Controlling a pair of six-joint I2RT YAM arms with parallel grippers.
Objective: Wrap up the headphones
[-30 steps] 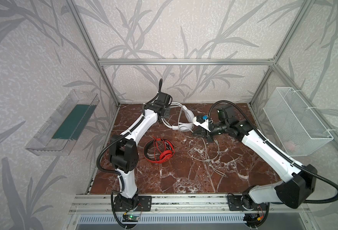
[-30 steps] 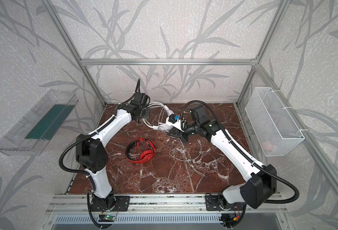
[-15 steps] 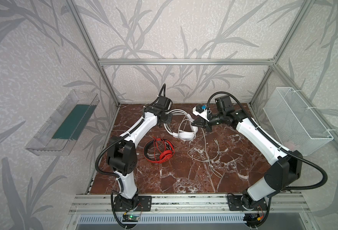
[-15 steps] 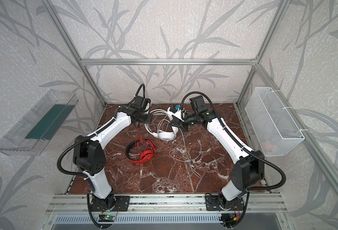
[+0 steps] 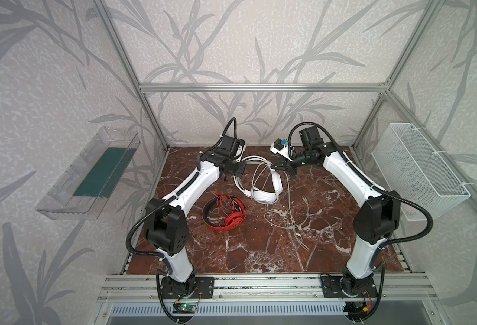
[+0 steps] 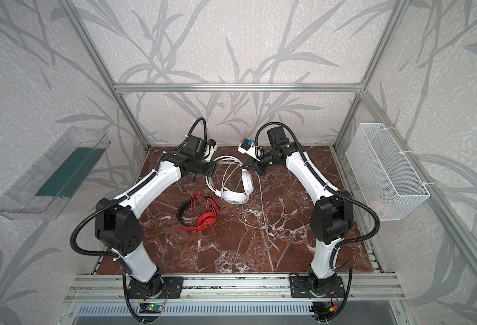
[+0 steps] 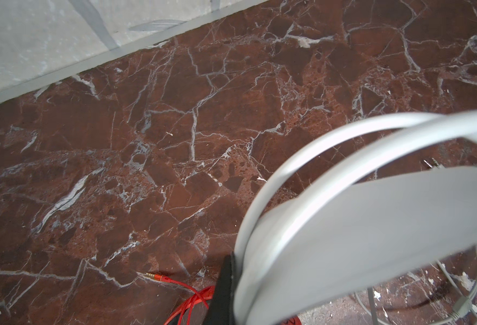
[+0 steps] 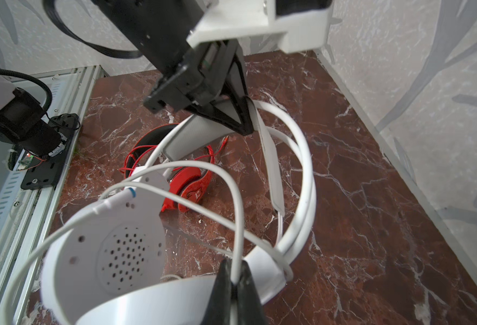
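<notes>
The white headphones (image 5: 265,197) hang at the back centre, ear cups low and toward the front. My left gripper (image 8: 244,128) is shut on their flat headband (image 7: 372,225); in both top views it sits at the band's left side (image 5: 239,176) (image 6: 209,176). My right gripper (image 8: 233,263) (image 5: 273,166) is shut on the white cable (image 8: 237,225), which loops over the band. The rest of that cable (image 5: 290,213) trails loose on the table. The red headphones (image 5: 233,219) (image 8: 189,185) lie on the table with their red cable (image 7: 192,298) coiled on them.
The back wall stands close behind both grippers. A white wire basket (image 5: 417,168) hangs on the right wall and a clear tray (image 5: 91,174) on the left wall. The red jack plug (image 7: 158,277) lies on the marble table (image 5: 245,253).
My right gripper has carried the white cable back, over the headband. The left gripper has turned, and the white ear cups have swung down toward the front.
</notes>
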